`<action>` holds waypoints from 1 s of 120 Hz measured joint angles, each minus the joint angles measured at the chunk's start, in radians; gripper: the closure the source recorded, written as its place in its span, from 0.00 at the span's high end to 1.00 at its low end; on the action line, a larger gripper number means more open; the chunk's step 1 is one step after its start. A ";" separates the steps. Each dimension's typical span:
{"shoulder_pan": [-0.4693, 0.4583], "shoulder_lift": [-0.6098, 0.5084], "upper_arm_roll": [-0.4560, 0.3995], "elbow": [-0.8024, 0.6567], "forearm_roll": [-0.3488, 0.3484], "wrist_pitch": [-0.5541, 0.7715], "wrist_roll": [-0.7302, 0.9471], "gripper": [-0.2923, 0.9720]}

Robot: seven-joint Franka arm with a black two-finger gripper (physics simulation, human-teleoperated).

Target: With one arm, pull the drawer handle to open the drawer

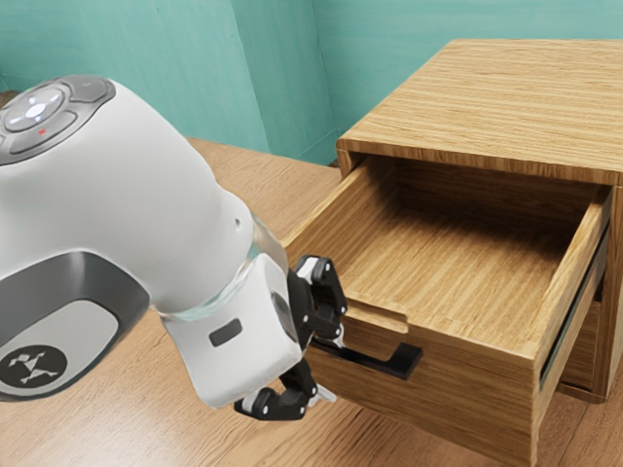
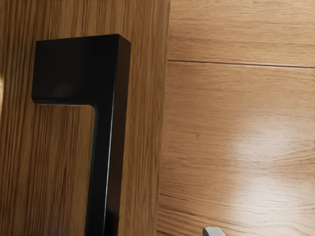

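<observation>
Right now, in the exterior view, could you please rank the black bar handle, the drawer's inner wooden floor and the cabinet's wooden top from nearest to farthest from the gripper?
1. Black bar handle, right beside the gripper.
2. Drawer's inner wooden floor, behind the handle, toward the exterior view's right.
3. Cabinet's wooden top, highest and farthest back.

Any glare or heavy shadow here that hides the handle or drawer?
Wrist view: soft bright sheen on the table, handle clear with a thin edge highlight. Exterior view: drawer interior shaded at the back under the cabinet top, nothing hidden.
</observation>
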 joint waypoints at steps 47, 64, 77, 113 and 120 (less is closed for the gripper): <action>0.011 -0.003 -0.010 0.000 -0.005 -0.001 -0.005 0.39; 0.013 -0.003 -0.010 0.005 -0.004 0.000 -0.005 0.34; 0.014 -0.003 -0.009 0.008 -0.004 0.001 -0.006 0.28; 0.020 -0.005 -0.007 0.032 -0.007 -0.001 -0.007 0.28; 0.026 -0.006 -0.006 0.038 -0.007 -0.002 -0.008 0.34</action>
